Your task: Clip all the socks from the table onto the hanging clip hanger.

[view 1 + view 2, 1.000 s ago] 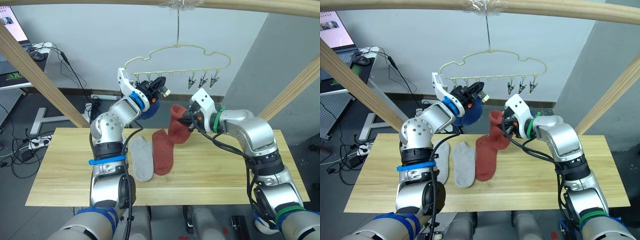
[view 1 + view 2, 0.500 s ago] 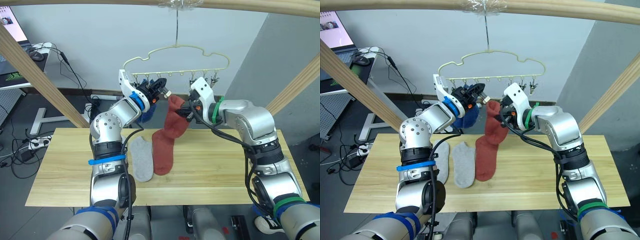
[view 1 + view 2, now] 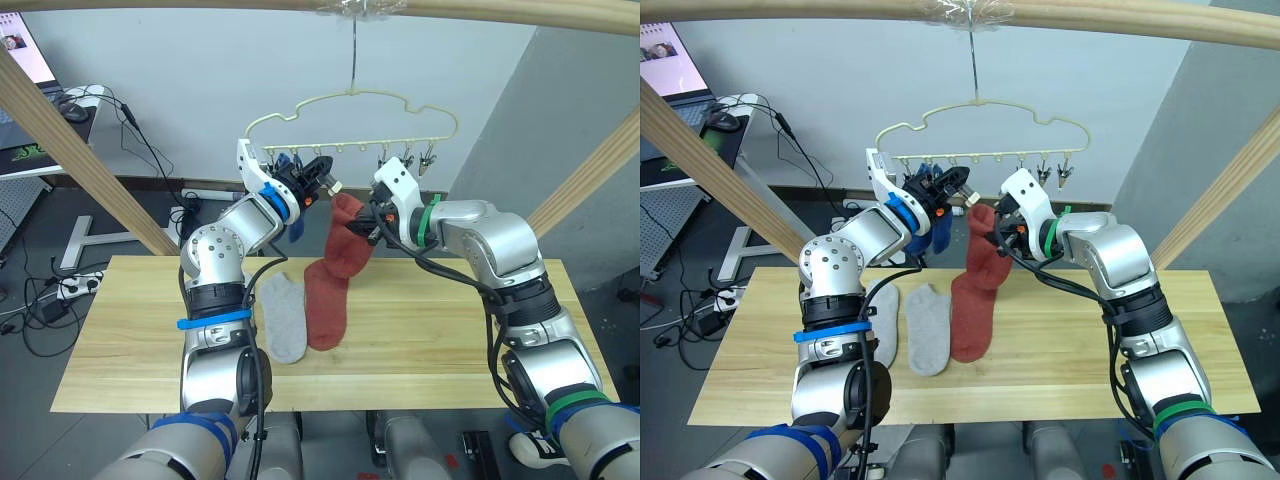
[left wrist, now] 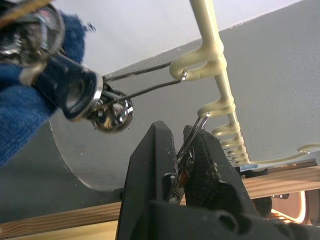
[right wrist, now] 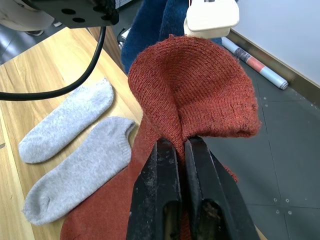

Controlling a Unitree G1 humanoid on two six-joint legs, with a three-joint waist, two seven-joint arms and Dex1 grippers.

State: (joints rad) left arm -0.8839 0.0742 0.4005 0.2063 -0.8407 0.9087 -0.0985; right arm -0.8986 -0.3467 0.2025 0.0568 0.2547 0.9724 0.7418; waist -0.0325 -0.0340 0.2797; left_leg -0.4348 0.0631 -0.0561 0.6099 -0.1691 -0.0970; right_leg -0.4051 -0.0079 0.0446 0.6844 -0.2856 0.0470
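1. Behind the table (image 3: 420,340) I see a grey wall and slanted wooden poles, with a horizontal pole overhead from which the clip hanger (image 3: 352,105) hangs by its hook.
2. My left gripper (image 4: 184,160) is raised to the hanger's row of clips; its two black fingers are pressed onto one metal clip (image 4: 192,137), with almost no gap between them.
3. Just beside that clip, a blue sock (image 3: 938,226) already hangs from the hanger's left end, against my left wrist.
4. My right gripper (image 5: 181,165) is clenched on the cuff of a rust-red sock (image 3: 345,245), fingers nearly together with a fold of knit pinched between them. The sock is held up just below the clips, close to my left gripper, its toe hanging down toward the table.
5. On the tabletop lie a second rust-red sock (image 3: 325,305) and two light grey socks (image 3: 928,330) (image 3: 883,320), side by side.
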